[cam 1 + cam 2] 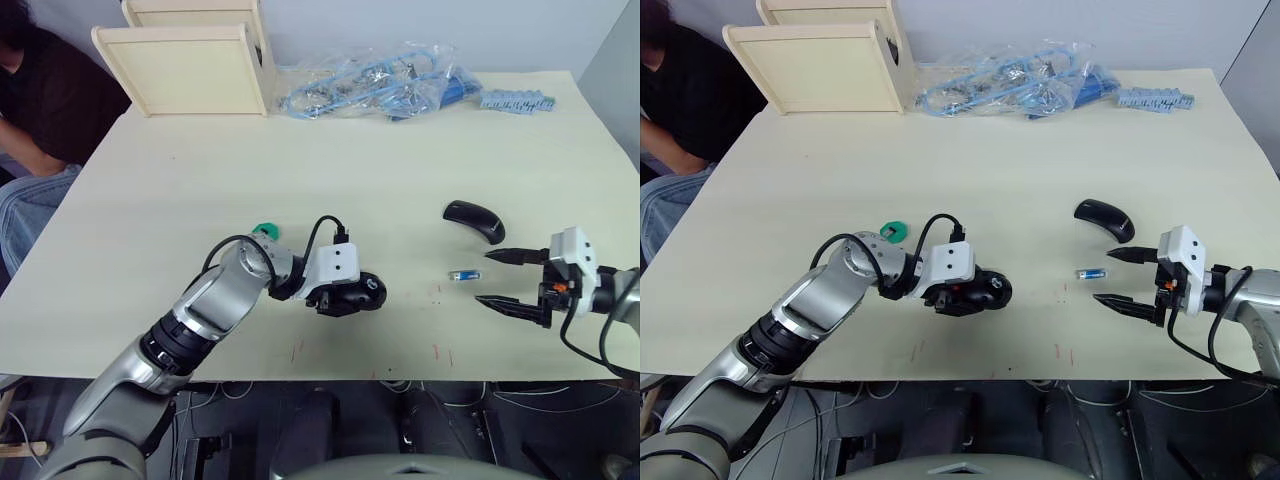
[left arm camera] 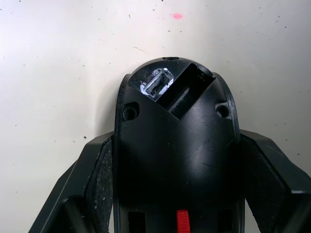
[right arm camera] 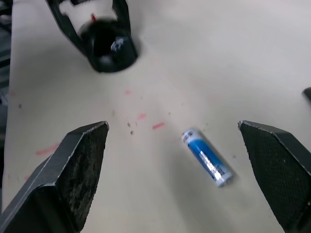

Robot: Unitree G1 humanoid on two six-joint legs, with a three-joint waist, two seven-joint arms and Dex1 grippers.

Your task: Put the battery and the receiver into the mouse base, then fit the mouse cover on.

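Right gripper (image 1: pixel 1122 277) wide open, hovering just beside battery (image 1: pixel 1091 273) lying flat on table (image 1: pixel 970 180). Left gripper (image 1: pixel 345 295) clamped on mouse base (image 2: pixel 177 145). Best to drop straight down, fingers astride battery's length, then squeeze gently.

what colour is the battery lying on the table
The small cylindrical battery is blue with a pale silvery end, clearest in the right wrist view.
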